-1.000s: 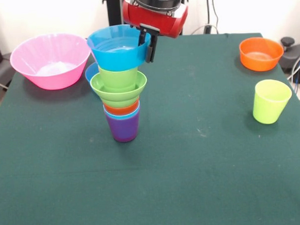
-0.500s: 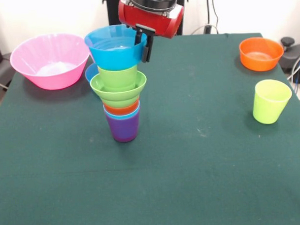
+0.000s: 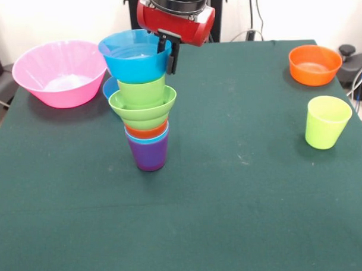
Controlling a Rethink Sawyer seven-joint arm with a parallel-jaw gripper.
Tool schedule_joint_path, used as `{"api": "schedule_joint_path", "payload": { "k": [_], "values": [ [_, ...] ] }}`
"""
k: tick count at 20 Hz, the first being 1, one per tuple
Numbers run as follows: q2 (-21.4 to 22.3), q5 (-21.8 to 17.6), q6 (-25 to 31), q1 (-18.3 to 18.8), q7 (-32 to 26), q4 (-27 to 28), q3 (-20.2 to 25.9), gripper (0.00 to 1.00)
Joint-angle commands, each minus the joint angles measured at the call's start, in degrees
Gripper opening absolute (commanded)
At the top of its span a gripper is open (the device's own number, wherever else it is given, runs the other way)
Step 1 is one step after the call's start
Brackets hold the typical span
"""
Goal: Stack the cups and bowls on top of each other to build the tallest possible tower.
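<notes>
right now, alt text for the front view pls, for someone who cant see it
A red gripper holds a blue bowl by its rim atop the tower of nested cups and bowls on a green table. A pink bowl sits left; an orange bowl and yellow-green cup right.

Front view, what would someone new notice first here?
The tower of bright nested cups and bowls stands left of the table's middle, purple cup at its base. The gripper pinches the rim of the blue bowl on top, which sits skewed to the picture's left. A big pink bowl sits at far left.
</notes>
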State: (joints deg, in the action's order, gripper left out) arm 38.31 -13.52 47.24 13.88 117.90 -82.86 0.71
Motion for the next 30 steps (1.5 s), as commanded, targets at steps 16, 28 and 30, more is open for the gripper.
{"api": "schedule_joint_path", "payload": {
  "k": [16,28,30],
  "values": [
    [-5.38,-2.58,9.32,-1.37,-6.74,7.42,5.54,0.0],
    [-5.33,-2.99,8.08,-0.71,-7.77,7.09,5.88,0.0],
    [-5.04,-2.93,8.1,-0.77,-7.66,6.84,5.81,0.0]
  ]
}}
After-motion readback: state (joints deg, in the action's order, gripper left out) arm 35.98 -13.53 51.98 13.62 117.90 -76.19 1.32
